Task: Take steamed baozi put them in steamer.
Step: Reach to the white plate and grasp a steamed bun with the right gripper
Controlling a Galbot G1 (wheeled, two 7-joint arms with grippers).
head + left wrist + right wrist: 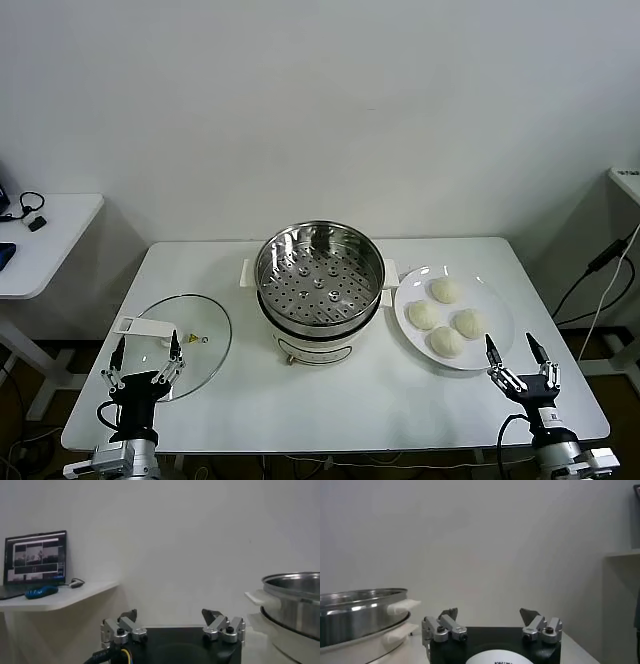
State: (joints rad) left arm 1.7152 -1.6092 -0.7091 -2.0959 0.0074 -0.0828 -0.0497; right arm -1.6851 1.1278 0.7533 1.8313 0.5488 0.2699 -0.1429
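Baozi (445, 316) — four on the white plate (500, 316), right of centre; your steamer (319, 275) sits mid-frame. Right gripper (522, 362) lower right and left gripper (146, 357) lower left — both spread, holding nothing.

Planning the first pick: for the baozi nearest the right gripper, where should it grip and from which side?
Judging by the head view, take the near baozi across its rounded sides, from straight above. It sits flat on the plate with neighbours close, so a side approach looks crowded. The right gripper is open, just in front of the plate.
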